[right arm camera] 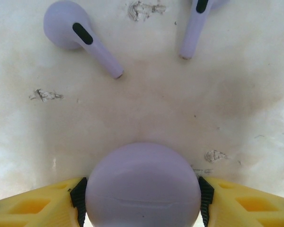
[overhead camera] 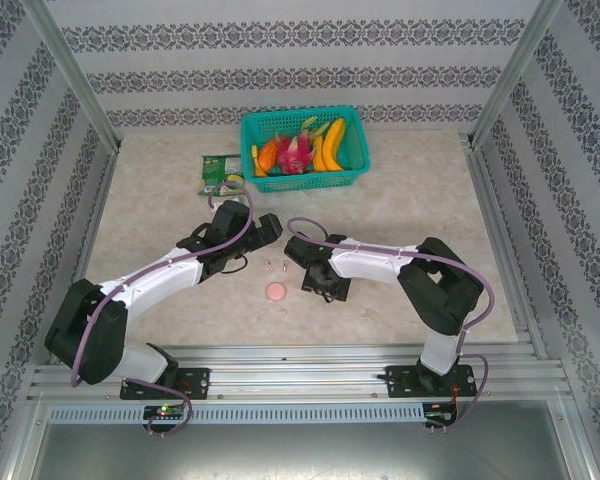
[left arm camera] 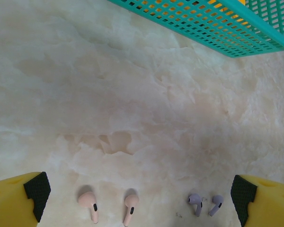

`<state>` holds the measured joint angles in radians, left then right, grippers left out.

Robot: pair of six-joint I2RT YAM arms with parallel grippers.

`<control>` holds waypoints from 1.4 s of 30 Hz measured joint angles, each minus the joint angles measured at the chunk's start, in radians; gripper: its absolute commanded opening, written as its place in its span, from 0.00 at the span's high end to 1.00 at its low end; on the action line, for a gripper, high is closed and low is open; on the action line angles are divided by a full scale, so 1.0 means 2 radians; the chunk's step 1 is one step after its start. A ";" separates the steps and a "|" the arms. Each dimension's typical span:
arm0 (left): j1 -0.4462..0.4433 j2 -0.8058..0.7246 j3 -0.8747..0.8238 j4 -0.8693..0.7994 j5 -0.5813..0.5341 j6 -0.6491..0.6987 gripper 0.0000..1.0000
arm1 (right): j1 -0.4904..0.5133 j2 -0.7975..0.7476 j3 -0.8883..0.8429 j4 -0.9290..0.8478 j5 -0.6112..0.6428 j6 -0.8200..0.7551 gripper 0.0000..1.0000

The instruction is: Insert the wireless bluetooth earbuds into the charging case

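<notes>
Four earbuds (left arm camera: 88,201), stems toward wide left tool (left arm camera: 139,197), right tool (right arm camera: 142,202) gripping lilac case (right arm camera: 142,182)

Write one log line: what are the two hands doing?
left hand: open, near pink earbuds | right hand: closed on lilac case | lilac earbuds: loose on table

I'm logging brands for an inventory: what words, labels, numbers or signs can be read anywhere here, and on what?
Nothing here can be read as text.
The green printed packet beside the teal plastic basket carries print, but it is too small and blurred to read.
The round lilac case, the lilac stemmed earbuds and the pinkish stemmed earbuds show no marking.
</notes>
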<state>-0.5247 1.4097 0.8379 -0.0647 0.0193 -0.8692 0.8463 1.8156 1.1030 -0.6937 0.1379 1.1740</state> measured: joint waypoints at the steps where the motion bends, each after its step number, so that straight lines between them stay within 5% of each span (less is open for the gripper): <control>1: 0.000 0.000 0.000 0.000 0.000 0.000 0.00 | 0.000 0.000 0.001 -0.001 0.000 0.000 0.38; 11: 0.000 0.000 0.000 0.002 0.004 0.000 0.00 | 0.000 0.000 0.002 0.002 0.001 -0.005 0.54; 25: 0.000 -0.017 -0.005 0.005 0.019 0.010 0.00 | -0.006 -0.106 -0.034 0.015 0.015 -0.005 0.55; 35: 0.000 -0.026 -0.043 0.107 0.074 0.014 0.00 | -0.151 -0.188 -0.051 0.065 -0.018 -0.031 0.56; 42: -0.008 0.059 -0.024 0.210 0.122 0.015 0.01 | -0.229 -0.177 -0.042 0.114 -0.081 -0.025 0.56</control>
<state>-0.5407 1.5269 0.7902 0.3553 0.2626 -0.8387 0.3874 1.4624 1.0191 -0.4648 -0.0235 1.1244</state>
